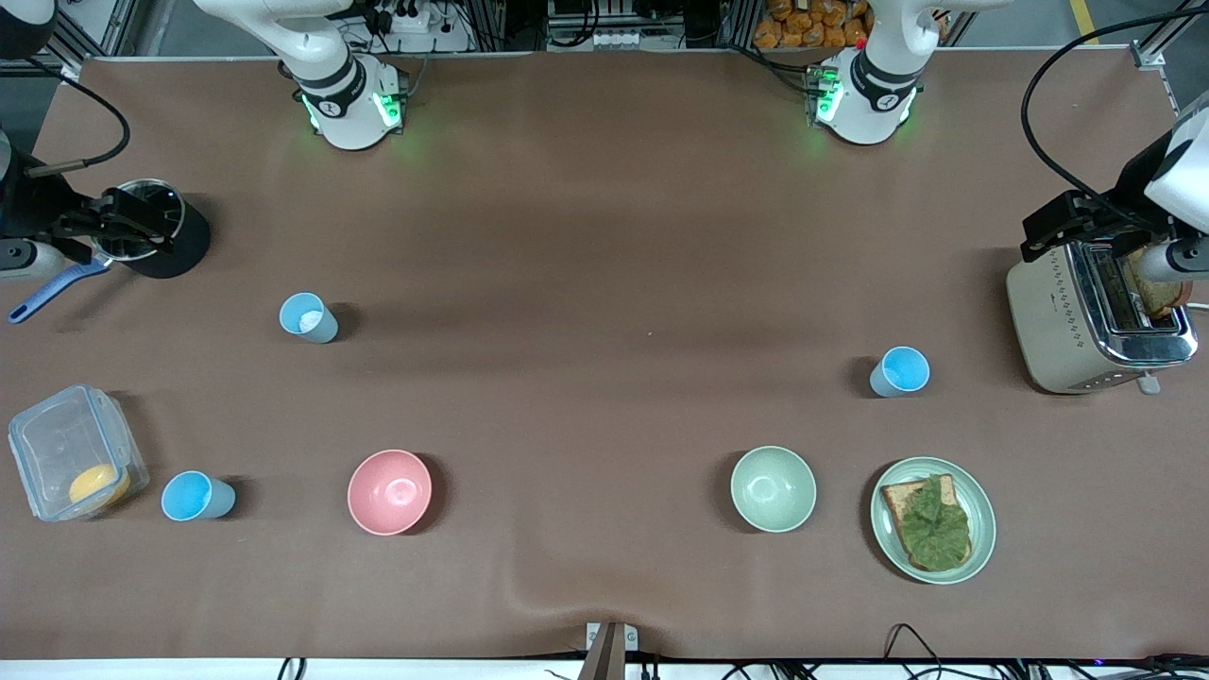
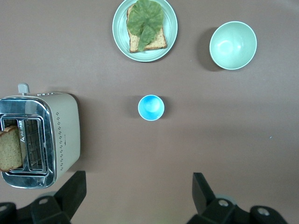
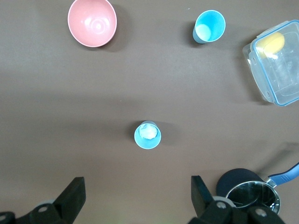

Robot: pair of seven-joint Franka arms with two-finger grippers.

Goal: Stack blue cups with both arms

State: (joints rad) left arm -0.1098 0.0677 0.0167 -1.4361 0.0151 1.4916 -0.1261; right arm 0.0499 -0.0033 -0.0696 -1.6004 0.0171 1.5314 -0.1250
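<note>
Three light-blue cups stand upright and apart on the brown table. One cup (image 1: 308, 317) with a whitish inside is toward the right arm's end and also shows in the right wrist view (image 3: 147, 135). A second cup (image 1: 195, 497) stands beside the clear container and shows there too (image 3: 210, 26). The third cup (image 1: 900, 370) stands near the toaster and shows in the left wrist view (image 2: 151, 107). My right gripper (image 1: 142, 222) (image 3: 138, 193) is open and empty, high up by the pot. My left gripper (image 1: 1048, 227) (image 2: 138, 189) is open and empty, high up by the toaster.
A pink bowl (image 1: 389, 491), a pale green bowl (image 1: 773, 488) and a plate (image 1: 978, 491) with toast and lettuce lie nearer the front camera. A toaster (image 1: 1058, 321) holds bread at the left arm's end. A pot (image 1: 151, 227) and a clear container (image 1: 57, 444) are at the right arm's end.
</note>
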